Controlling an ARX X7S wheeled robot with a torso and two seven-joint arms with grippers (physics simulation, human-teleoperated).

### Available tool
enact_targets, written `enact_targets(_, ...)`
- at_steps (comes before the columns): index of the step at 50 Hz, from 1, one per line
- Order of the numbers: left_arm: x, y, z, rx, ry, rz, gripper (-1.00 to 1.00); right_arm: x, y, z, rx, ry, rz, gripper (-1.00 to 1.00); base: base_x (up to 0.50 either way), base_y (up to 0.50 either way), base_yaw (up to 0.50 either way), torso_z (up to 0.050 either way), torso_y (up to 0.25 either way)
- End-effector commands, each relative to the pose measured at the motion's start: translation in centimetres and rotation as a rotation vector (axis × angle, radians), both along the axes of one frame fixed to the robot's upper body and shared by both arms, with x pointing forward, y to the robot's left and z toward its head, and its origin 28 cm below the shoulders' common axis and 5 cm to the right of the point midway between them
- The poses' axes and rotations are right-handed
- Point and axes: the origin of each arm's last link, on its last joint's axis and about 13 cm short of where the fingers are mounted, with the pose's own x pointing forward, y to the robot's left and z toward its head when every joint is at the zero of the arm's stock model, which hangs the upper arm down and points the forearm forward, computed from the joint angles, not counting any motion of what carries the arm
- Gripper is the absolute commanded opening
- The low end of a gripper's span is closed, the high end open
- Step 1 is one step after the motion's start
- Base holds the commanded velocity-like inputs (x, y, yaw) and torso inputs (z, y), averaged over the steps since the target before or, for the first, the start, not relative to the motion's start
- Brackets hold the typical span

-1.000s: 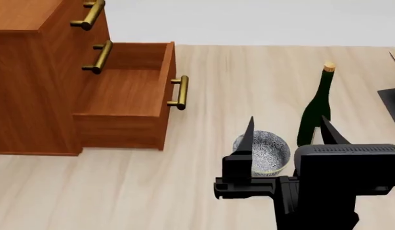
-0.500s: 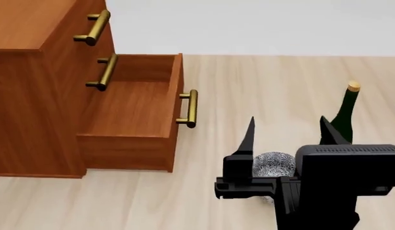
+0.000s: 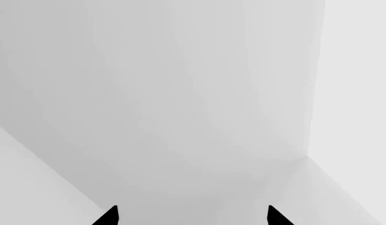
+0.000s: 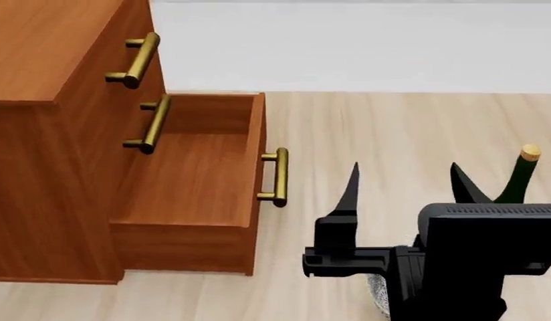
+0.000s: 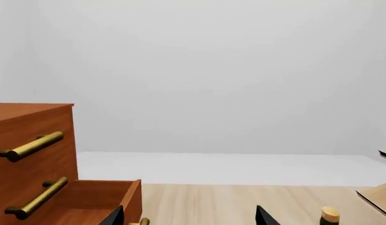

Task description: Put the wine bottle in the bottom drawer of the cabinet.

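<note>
The reddish-brown cabinet (image 4: 35,80) stands at the left of the head view. Its bottom drawer (image 4: 195,160) is pulled out and holds nothing, brass handle facing right. The dark green wine bottle (image 4: 519,179) stands upright on the pale wood floor at the right; its lower part is hidden behind my right arm. My right gripper (image 4: 405,168) hangs open and empty between drawer and bottle, touching neither. The right wrist view shows the cabinet (image 5: 30,122), the drawer (image 5: 99,197) and the bottle's cork (image 5: 330,214). My left gripper (image 3: 191,214) is open, facing a blank grey wall.
A patterned grey-white bowl (image 4: 376,293) sits on the floor, mostly hidden behind my right gripper's body. Two upper drawers with brass handles (image 4: 137,60) are closed. A pale wooden edge (image 5: 382,194) shows at the far right of the right wrist view.
The head view has shifted: cabinet and open drawer now sit lower and nearer, the bottle has slid right and down, and the bowl has dropped behind my right gripper. Both grippers stay open.
</note>
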Motion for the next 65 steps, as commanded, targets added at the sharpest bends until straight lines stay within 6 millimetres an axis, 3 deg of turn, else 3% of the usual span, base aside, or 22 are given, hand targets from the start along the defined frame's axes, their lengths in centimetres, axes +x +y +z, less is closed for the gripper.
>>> enact_targets(1,0.0,-0.04,0.06,0.007,0.009,0.007,1.0,-0.06,-0.15,-0.09,0.01,0.002,-0.007,1.0,0.2,0.0,0.0,0.0,0.0)
enact_targets(23,-0.02,-0.05,-0.1,0.011,0.01,0.0,1.0,-0.22,-0.17,-0.03,0.001,0.0,-0.004,1.0,0.2,0.0,0.0,0.0,0.001)
enact_targets(26,0.04,-0.07,0.62,0.012,0.012,0.0,1.0,-0.17,-0.16,0.02,0.0,-0.001,-0.005,1.0,0.2,0.0,0.0,0.0,0.0)
enact_targets(31,0.05,-0.02,-0.16,0.012,0.012,-0.001,1.0,-0.15,-0.15,0.03,0.002,-0.004,-0.007,1.0,0.2,0.0,0.0,0.0,0.0)
enact_targets(65,0.07,-0.11,-0.09,0.02,0.018,-0.001,1.0,0.0,-0.36,-0.22,0.007,-0.003,-0.013,1.0,0.22,0.03,0.0,0.0,0.0)
